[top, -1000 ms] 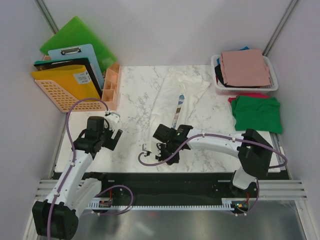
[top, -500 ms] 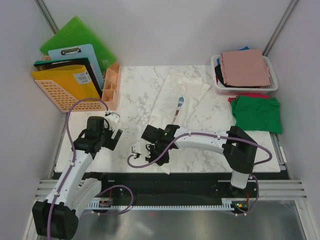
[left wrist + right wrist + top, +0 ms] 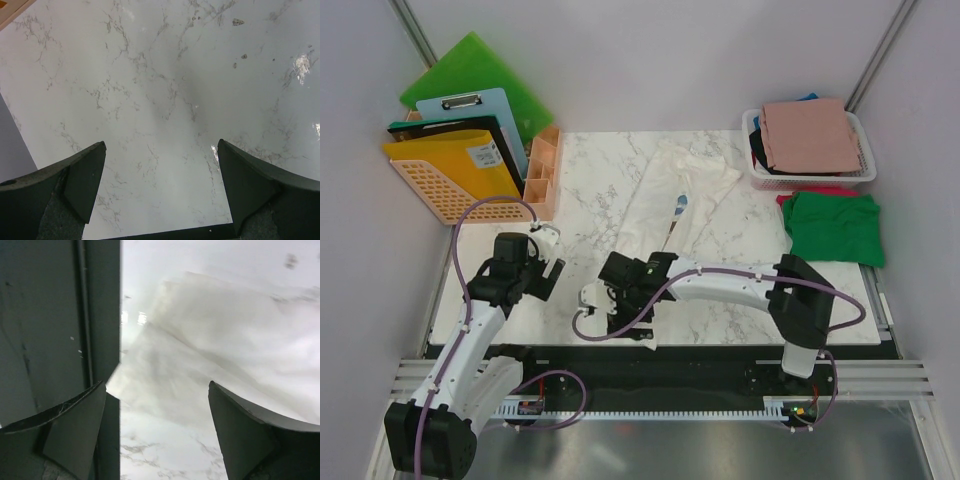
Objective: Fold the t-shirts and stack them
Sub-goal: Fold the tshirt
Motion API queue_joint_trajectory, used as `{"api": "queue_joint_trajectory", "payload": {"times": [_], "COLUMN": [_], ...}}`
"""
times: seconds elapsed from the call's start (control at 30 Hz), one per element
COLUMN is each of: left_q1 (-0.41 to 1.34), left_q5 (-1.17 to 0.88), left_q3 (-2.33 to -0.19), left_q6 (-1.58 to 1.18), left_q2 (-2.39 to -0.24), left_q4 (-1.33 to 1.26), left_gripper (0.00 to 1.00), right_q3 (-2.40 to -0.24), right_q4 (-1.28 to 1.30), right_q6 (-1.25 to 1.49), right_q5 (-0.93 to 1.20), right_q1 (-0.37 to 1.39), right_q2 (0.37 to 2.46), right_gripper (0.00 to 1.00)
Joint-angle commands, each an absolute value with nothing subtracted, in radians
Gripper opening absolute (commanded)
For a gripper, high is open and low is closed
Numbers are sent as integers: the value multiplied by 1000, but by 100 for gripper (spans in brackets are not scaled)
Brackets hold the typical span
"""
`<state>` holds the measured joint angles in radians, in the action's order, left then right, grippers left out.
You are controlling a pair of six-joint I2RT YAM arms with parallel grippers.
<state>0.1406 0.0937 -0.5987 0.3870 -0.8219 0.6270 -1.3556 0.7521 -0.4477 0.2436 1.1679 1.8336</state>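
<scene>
Cream-white cloth t-shirt (image 3: 675, 195) laid long, frame centre — likely flattening for fold. Right gripper (image 3: 157, 390) wide over hem, empty; left gripper (image 3: 161, 150) wide, lower left.

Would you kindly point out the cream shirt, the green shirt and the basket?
cream shirt (image 3: 692, 185), top view, middle of the cloth.
green shirt (image 3: 835, 228), top view, middle of the folded cloth.
basket (image 3: 800, 178), top view, its near wall.
</scene>
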Motion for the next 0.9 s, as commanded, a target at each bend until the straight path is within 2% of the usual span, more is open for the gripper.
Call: {"api": "queue_joint_trajectory", "payload": {"times": [0.0,0.1,0.2,0.23,0.33,0.37,0.53,0.7,0.73,0.87], "left_q1": [137,137,137,137,137,137,137,137,137,137], "left_q5": [72,72,71,71,71,71,74,75,75,71], "left_q3": [-594,-594,-594,-594,-595,-595,-598,-600,-600,-598], "left_q6": [426,425,425,425,425,425,423,423,420,423], "left_q2": [-808,-802,-805,-807,-805,-805,-793,-787,-790,-798], "left_q4": [620,620,621,620,621,626,638,643,643,643], "left_gripper": [100,100,100,100,100,100,100,100,100,100], "right_q3": [-1335,-1310,-1287,-1302,-1389,-1416,-1644,-1842,-1859,-1872], "right_q4": [681,634,542,508,483,476,459,489,503,526], "right_q6": [-404,-362,-299,-276,-242,-242,-245,-235,-230,-203], "right_q5": [74,6,-193,-290,-339,-328,-331,-359,-364,-362], "right_q1": [1126,1034,947,898,789,767,675,624,612,589], "right_q2": [1700,1645,1638,1673,1793,1821,2024,2167,2180,2184], "right_gripper": [91,94,97,97,97,93,91,82,76,73]}}
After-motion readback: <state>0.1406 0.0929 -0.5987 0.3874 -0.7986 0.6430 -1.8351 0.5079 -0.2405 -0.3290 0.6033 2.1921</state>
